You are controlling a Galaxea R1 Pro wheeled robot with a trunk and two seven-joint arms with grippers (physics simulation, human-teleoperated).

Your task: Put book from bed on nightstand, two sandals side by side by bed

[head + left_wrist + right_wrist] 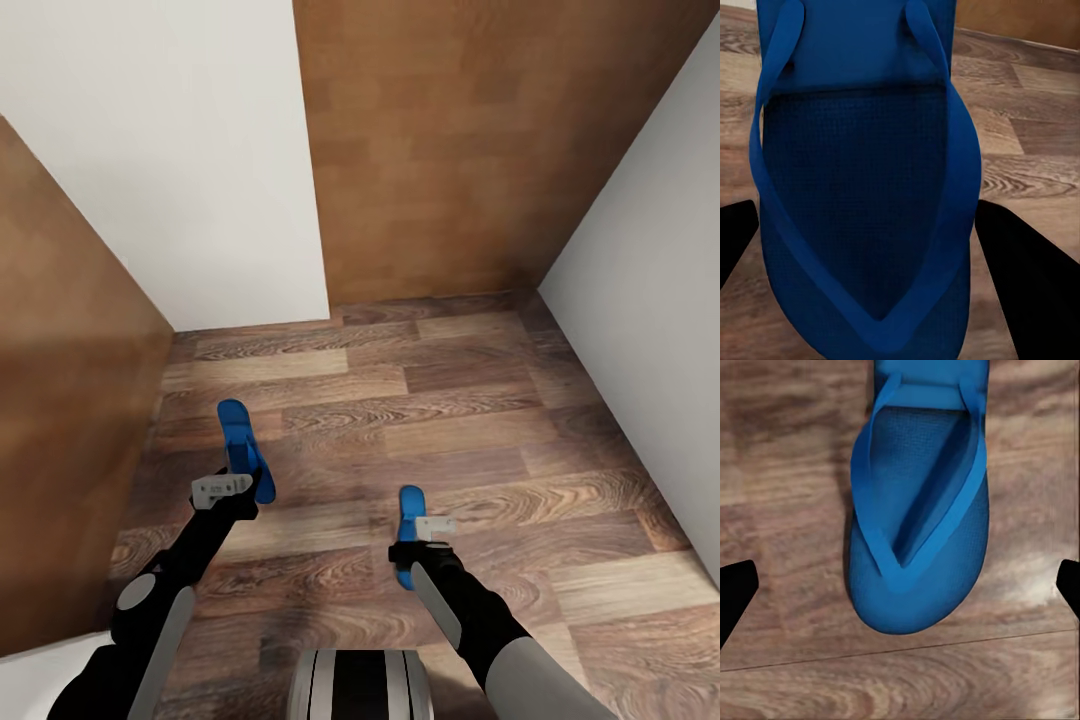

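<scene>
Looking down, you have each sandal lengthwise straight ahead: left end effector (870, 247) spread around one (862, 172), right end effector (900, 585) spread before the other (919, 517).

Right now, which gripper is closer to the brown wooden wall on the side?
Left. The left gripper, with a blue sandal at it, is nearer the brown wall. The right gripper, at the other sandal, is farther across the floor.

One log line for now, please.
left gripper: straddling left sandal, grip unclear | right gripper: open over right sandal
</scene>
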